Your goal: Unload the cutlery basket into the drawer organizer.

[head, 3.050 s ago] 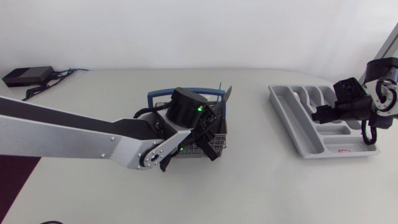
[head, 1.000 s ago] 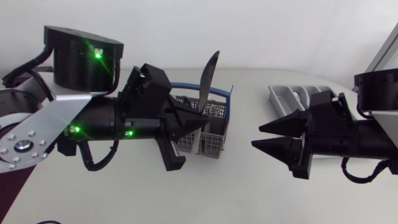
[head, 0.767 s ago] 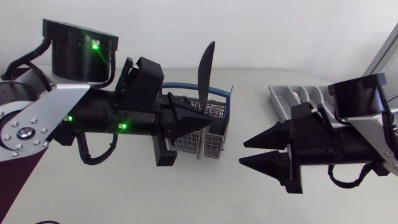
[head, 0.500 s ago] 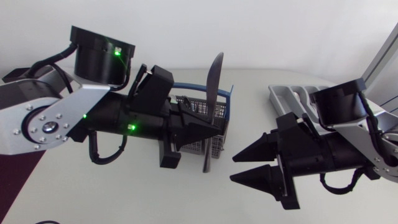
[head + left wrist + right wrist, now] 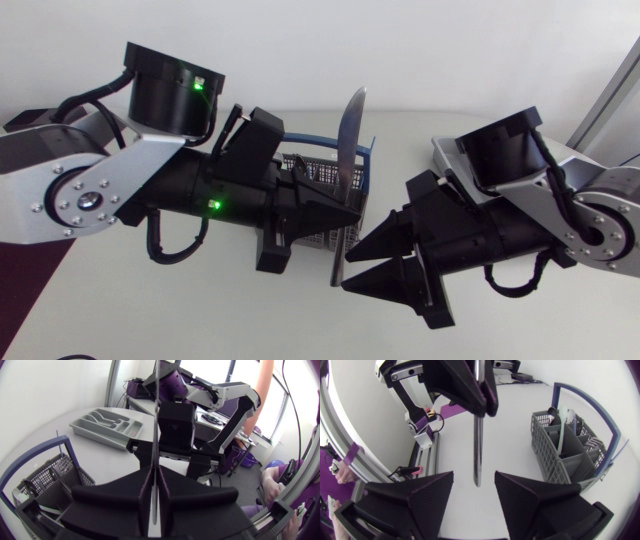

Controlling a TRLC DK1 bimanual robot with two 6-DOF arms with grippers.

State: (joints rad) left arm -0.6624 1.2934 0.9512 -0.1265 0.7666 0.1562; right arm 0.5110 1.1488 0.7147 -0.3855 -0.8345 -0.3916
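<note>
My left gripper [image 5: 349, 214] is shut on a table knife [image 5: 351, 122], held upright above the table with the blade up and the handle hanging down. The grey mesh cutlery basket [image 5: 318, 168] with a blue handle stands just behind it, several pieces inside [image 5: 566, 430]. My right gripper [image 5: 347, 272] is open, its tips on either side of the knife's lower end [image 5: 477, 455] without touching. In the left wrist view the knife [image 5: 156, 435] runs out between the closed fingers [image 5: 145, 487]. The grey drawer organizer [image 5: 443, 151] lies at the right, mostly hidden by my right arm.
Both arms crowd the table's middle, right in front of the basket [image 5: 47, 477]. The organizer [image 5: 105, 422] lies to the left of my right arm in the left wrist view. A black box with cables [image 5: 18, 120] lies at the far left edge.
The left arm lifted the knife out of the basket and shifted it slightly right. My right arm swung left from the organizer until its open fingers flank the knife's lower end.
</note>
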